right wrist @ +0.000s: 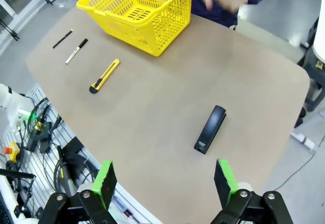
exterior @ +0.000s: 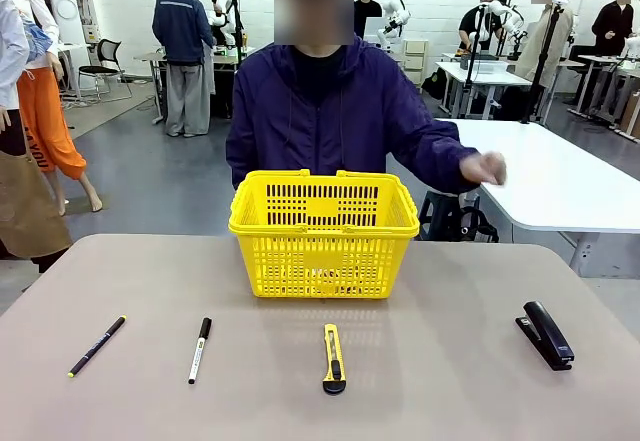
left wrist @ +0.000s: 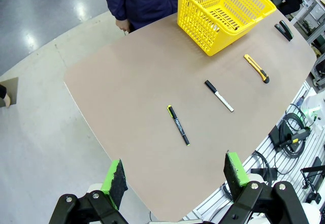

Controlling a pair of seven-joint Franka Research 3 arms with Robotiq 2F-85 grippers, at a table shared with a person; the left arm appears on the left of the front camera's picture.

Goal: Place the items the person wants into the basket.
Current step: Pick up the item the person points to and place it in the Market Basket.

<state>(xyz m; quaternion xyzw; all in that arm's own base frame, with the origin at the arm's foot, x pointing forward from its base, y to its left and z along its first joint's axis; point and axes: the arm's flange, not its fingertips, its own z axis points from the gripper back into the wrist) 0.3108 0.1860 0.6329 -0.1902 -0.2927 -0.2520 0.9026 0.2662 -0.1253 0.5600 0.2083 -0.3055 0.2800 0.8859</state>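
Note:
The yellow basket (exterior: 320, 261) stands at the far middle of the table, right in front of the person (exterior: 330, 111). The white-barrelled marker (exterior: 200, 350) with a black cap lies near the front left. The person's blurred hand (exterior: 485, 168) is held out over the far right edge, above the table. My left gripper (left wrist: 175, 173) hangs open high above the table's left edge, holding nothing. My right gripper (right wrist: 164, 177) hangs open high above the right front edge, over the floor and cabling. The wrist views also show the basket (left wrist: 203, 28) (right wrist: 162, 23) and the marker (left wrist: 219, 95) (right wrist: 76, 51).
A thin black pen (exterior: 97, 346) with a yellow-green tip lies left of the marker. A yellow-and-black utility knife (exterior: 333, 358) lies in front of the basket. A black stapler (exterior: 545, 335) lies at the right. Cables and rails run below the table's near edge (left wrist: 284, 132).

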